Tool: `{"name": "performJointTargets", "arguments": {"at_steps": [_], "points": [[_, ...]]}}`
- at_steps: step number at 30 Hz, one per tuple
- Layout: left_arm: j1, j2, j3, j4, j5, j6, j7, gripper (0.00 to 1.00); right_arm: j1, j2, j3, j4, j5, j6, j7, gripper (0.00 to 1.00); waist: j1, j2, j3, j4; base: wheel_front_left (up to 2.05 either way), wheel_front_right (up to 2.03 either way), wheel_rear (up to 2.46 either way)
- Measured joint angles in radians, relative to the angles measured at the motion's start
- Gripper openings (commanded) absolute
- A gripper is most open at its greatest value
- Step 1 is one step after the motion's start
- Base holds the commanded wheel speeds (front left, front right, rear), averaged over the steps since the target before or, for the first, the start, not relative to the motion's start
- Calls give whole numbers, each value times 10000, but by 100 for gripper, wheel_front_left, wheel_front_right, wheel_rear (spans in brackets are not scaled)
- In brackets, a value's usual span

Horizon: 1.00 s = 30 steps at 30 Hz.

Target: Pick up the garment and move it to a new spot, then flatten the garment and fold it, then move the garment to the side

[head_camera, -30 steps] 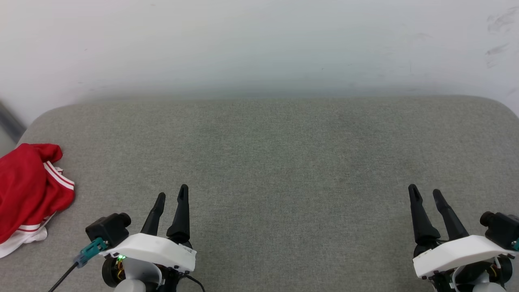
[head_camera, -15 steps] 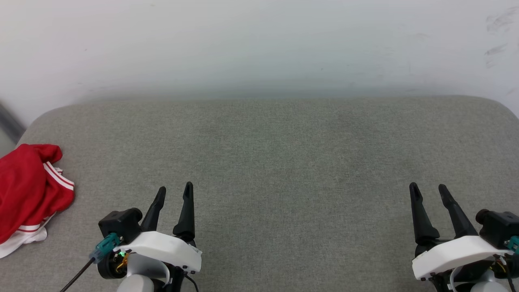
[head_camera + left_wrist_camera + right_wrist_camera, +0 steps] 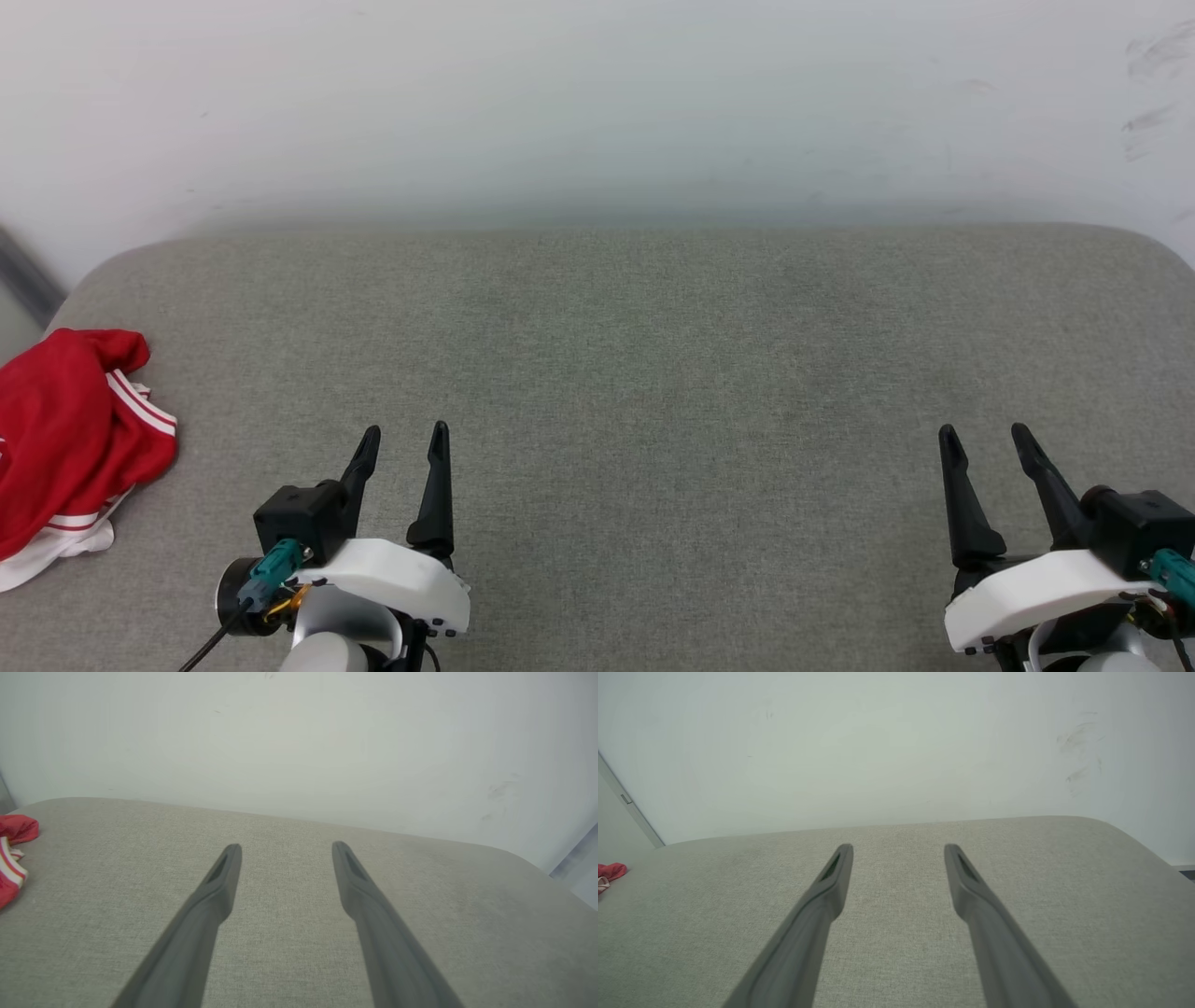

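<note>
The garment [image 3: 65, 439] is a crumpled red shirt with white and red-white striped trim, lying at the far left edge of the grey cushioned surface [image 3: 635, 355]. Its edge also shows at the left of the left wrist view as the garment [image 3: 11, 858], and as a small red patch, the garment [image 3: 609, 872], in the right wrist view. My left gripper [image 3: 404, 437] hovers open near the front, well to the right of the shirt, with nothing between its fingers. My right gripper [image 3: 985, 437] stands open and empty at the front right.
A pale wall [image 3: 597, 103] rises straight behind the cushion's rounded back edge. The cushion drops off at the left beside the shirt, where a grey strip [image 3: 23, 271] runs down the wall.
Both grippers have turned a little at the wrist and their fingers are still wide open; the left one has shifted a bit to the right. The shirt lies as before.
</note>
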Motion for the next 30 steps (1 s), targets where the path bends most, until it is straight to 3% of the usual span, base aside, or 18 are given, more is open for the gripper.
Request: {"name": "performJointTargets", "arguments": {"at_steps": [22,30], "points": [[-73,-25,-290,318,1200,111,-445,100,213,10,25,2,-1220,2,-313,100,0,0,-56,174,0,0,0],[-257,-84,-401,449,1480,119,-594,100,258,10,-21,2,-1616,2,-477,100,0,0,-58,617,0,0,0]]}}
